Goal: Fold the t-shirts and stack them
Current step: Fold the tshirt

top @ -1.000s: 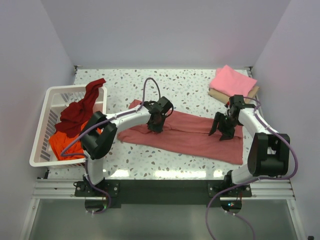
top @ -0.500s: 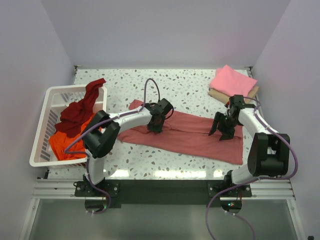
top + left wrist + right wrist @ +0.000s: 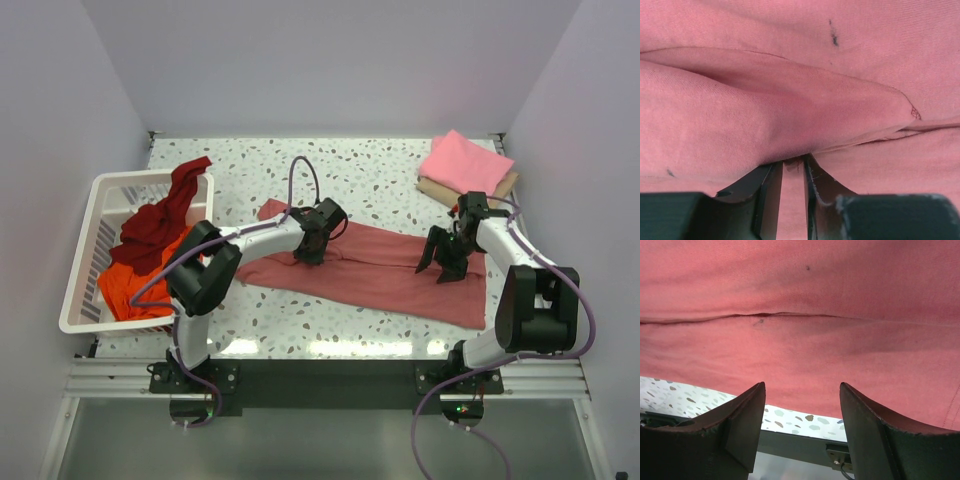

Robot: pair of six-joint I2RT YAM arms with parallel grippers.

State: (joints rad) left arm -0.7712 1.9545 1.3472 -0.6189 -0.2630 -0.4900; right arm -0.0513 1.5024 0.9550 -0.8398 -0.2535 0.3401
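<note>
The dusty rose-red t-shirt (image 3: 380, 272) lies spread as a long strip across the middle of the table. My left gripper (image 3: 312, 252) is down on its left part, jaws nearly closed and pinching a raised fold of it (image 3: 790, 100); the gripper (image 3: 793, 162) shows at the fold's edge. My right gripper (image 3: 440, 266) hovers open over the shirt's right part (image 3: 805, 350), empty, with its fingers (image 3: 747, 415) wide apart. The bright pink t-shirt (image 3: 465, 160) lies folded at the back right. The maroon t-shirt (image 3: 160, 215) and the orange t-shirt (image 3: 130, 285) lie crumpled in the basket.
A white slatted basket (image 3: 88, 215) stands at the table's left edge. A flat brown piece (image 3: 500, 188) lies under the pink shirt. White walls close in the back and both sides. The table's near edge (image 3: 790, 415) shows below the right gripper.
My left gripper has shifted slightly left and toward the near side on the rose-red shirt. The right arm has barely moved.
</note>
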